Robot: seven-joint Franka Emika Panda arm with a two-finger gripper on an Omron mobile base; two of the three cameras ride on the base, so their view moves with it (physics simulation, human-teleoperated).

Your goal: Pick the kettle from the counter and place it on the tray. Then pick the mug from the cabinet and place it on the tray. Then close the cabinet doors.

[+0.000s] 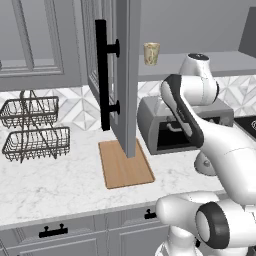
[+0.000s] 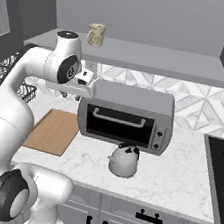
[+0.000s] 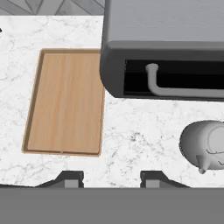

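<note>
The silver-grey kettle with its black knob stands on the white marble counter, in front of the toaster oven. In the hand view the kettle lies at the right edge. The wooden tray lies bare on the counter, left of the oven; it also shows as tray. My gripper hangs open high above the counter between tray and kettle, nothing between its fingers. The beige mug stands on the shelf of the open cabinet. One cabinet door swings out over the tray.
A large grey toaster oven stands at the back, close behind the kettle. Two dark wire baskets sit far left. A black stove top borders the counter on the right. Grey drawers run below the counter's front edge.
</note>
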